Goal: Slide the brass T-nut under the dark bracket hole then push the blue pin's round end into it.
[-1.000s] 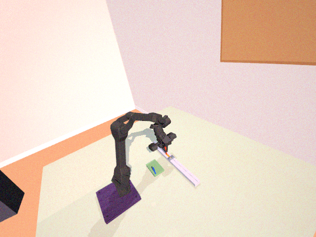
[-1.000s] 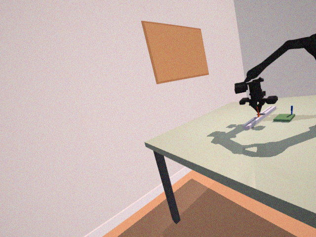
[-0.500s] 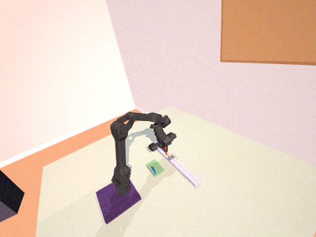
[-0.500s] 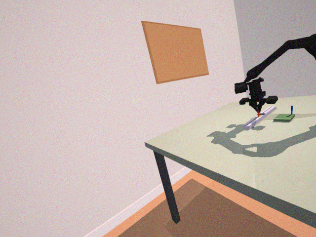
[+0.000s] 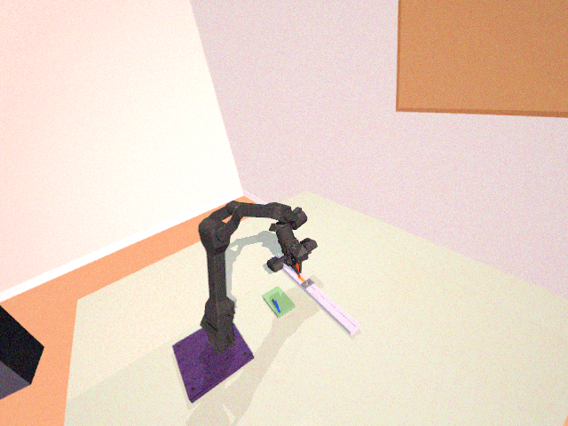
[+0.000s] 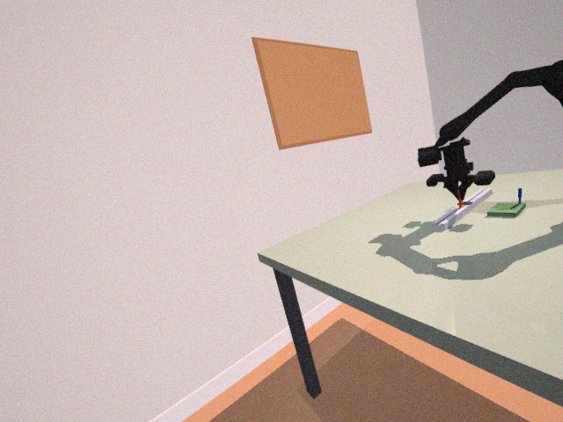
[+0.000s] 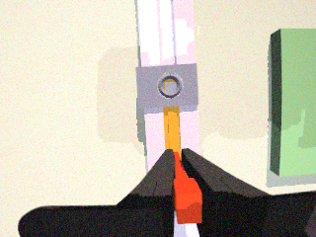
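Orange handle (image 5: 297, 269) (image 6: 460, 200) (image 7: 189, 201) in tool (image 5: 298, 271) (image 6: 460, 200) (image 7: 177, 156)

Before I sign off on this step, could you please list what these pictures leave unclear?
- Nut seating: wrist view, bracket covers its far part.
- Handle's gripped stretch: wrist view, fingers hide it.
- Pin: wrist view, outside the frame.
- Arm's base: exterior view, cut off by right edge.

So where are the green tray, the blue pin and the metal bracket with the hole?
Green tray (image 5: 287, 303) (image 6: 500, 210) (image 7: 296, 74): top, exterior, wrist views; its surface.
Blue pin (image 5: 277, 306) (image 6: 519, 193): top, exterior views; its shaft.
Bracket (image 7: 148, 89): wrist view; its plate, left of the hole.
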Motion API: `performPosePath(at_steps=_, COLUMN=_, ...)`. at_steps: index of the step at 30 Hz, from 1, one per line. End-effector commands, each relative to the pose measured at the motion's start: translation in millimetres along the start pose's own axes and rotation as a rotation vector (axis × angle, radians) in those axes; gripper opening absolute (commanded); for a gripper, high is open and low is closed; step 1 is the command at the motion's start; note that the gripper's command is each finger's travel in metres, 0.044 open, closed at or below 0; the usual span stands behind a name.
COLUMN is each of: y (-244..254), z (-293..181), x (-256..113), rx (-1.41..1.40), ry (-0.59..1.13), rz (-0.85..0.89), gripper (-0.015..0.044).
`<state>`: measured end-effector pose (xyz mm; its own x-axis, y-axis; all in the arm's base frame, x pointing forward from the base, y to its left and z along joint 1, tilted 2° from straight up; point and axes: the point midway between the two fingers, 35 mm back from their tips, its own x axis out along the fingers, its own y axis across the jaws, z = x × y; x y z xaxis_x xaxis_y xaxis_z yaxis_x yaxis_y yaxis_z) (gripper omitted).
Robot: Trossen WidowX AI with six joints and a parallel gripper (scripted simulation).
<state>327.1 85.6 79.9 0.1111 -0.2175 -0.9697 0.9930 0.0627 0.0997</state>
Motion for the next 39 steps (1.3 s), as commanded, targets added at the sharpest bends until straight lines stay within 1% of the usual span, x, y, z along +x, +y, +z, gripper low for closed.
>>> performPosePath(at_steps=1, y=0, z=0, x=0, rx=0.0, ry=0.0, rz=0.0, gripper=0.006)
performPosePath(at_steps=4, y=0, z=0, x=0, rx=0.0, ry=0.0, rz=0.0, gripper=0.0139)
performPosePath(at_steps=10, y=0, z=0, x=0, rx=0.0, ry=0.0, rz=0.0, gripper=0.0145)
performPosePath(at_steps=12, y=2, z=3, x=-9, rx=0.015, ry=0.024, rz=-0.007, gripper=0.0198)
performPosePath(at_steps=17, y=6, z=24, x=-74, rx=0.119, ry=0.198, rz=-0.049, gripper=0.0329)
performPosePath(at_steps=19, y=5, z=27, x=-84, rx=0.134, ry=0.222, rz=-0.053, gripper=0.0381)
performPosePath(at_steps=21, y=7, z=29, x=-83, rx=0.134, ry=0.222, rz=-0.053, gripper=0.0434)
performPosePath(at_steps=26, y=8, z=29, x=-83, rx=0.134, ry=0.222, rz=-0.053, gripper=0.044)
performPosePath(at_steps=28, y=2, z=34, x=-84, rx=0.078, ry=0.223, rz=-0.047, gripper=0.044)
performPosePath(at_steps=37, y=-88, z=82, x=-83, rx=-0.661, ry=0.227, rz=0.03, gripper=0.044)
performPosePath(at_steps=39, y=-102, z=87, x=-81, rx=-0.778, ry=0.227, rz=0.043, gripper=0.044)
